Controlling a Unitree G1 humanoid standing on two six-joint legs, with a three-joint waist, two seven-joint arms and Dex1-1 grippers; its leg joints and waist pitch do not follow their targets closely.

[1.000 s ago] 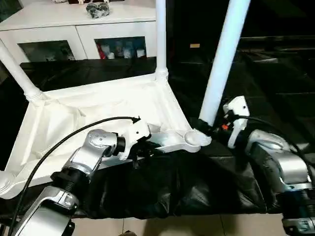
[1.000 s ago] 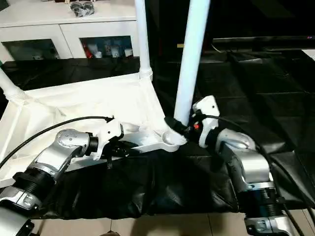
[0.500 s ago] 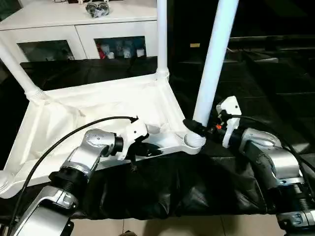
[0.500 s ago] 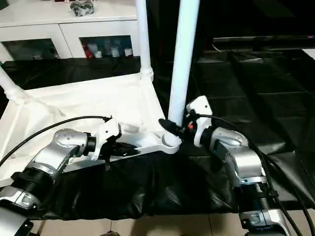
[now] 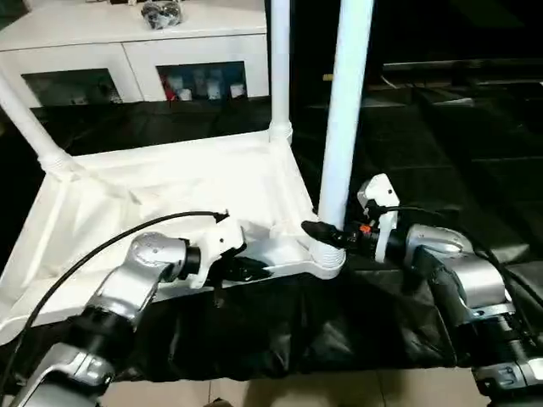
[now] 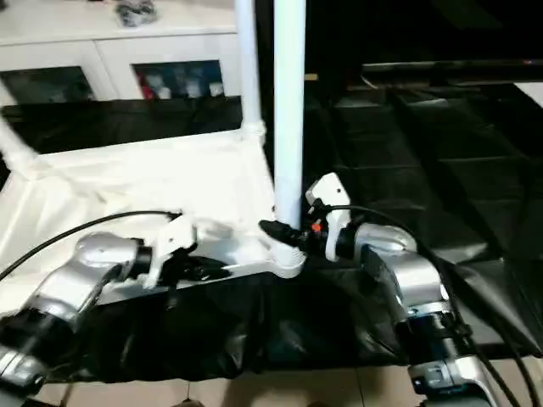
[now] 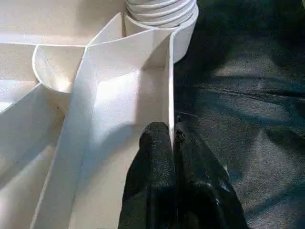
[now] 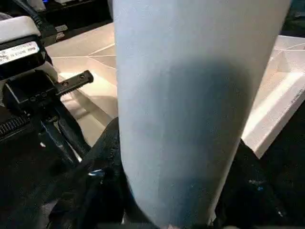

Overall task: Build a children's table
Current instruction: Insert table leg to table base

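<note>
Two grippers work the upturned tabletop (image 5: 170, 182): the left gripper (image 7: 172, 138) pinches its thin rim wall, while the right gripper (image 5: 327, 235) clamps the upright leg (image 5: 344, 110) low, beside the corner socket (image 5: 326, 259), where stiff, light, probably slippery tubing steers best.

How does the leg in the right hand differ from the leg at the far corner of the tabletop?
The held leg is gripped near its base by the right hand; the far-corner leg stands free. The held leg is at the near corner and looks thicker; the other is farther off. Both are white, upright tubes on the tabletop.
</note>
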